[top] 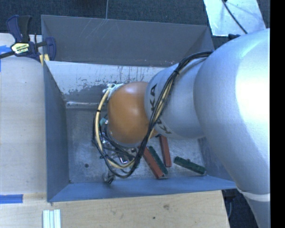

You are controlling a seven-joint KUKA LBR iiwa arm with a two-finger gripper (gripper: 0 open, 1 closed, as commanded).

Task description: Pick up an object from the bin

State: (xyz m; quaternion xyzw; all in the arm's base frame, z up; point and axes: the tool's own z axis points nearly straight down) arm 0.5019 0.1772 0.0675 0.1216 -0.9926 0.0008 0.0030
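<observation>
My gripper (108, 177) pokes out below the arm's orange cover and cables, low over the bin floor near the front wall, left of the middle. Most of it is hidden. To its right lies a small cluster of flat sticks. A red-brown stick (154, 164) lies slanted, with a dark green stick (156, 155) alongside it. Another red-brown stick (165, 151) runs partly under the arm. A dark green stick (190, 165) lies apart near the front right corner. Nothing shows at the gripper's tip.
The big silver arm comes in from the right and covers the bin's right and middle. Its orange cover and yellow and black cables hang over the floor's centre. Bare scuffed floor shows at the left and at the back.
</observation>
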